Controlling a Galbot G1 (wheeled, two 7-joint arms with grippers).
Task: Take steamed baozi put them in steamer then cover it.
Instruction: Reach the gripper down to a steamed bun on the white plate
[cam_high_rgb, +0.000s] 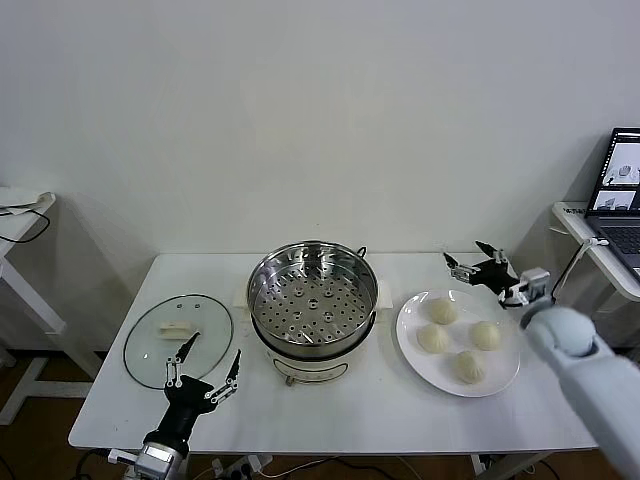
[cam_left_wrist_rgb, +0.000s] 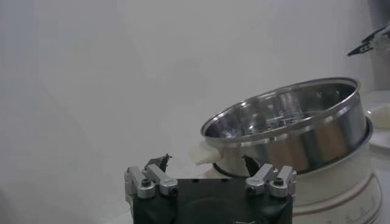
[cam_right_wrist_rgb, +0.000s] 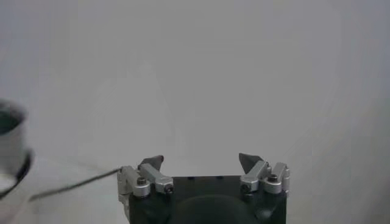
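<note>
Overhead, head view: four steamed baozi (cam_high_rgb: 459, 339) sit on a white plate (cam_high_rgb: 412, 345) on the bench (cam_high_rgb: 400, 410), just right of the empty steamer (cam_high_rgb: 312, 300); the cover (cam_high_rgb: 178, 338) lies flat to its left.
Right gripper (cam_high_rgb: 482, 264): jaws open, hovering beyond the plate's far edge.
Left gripper (cam_high_rgb: 207, 377): jaws open, beside the cover.
Left wrist view: steamer wall close ahead.
Right wrist view: blank wall, no bun in sight.
Risk: squeezing could dent a soft bun; a glancing approach might push the plate.
</note>
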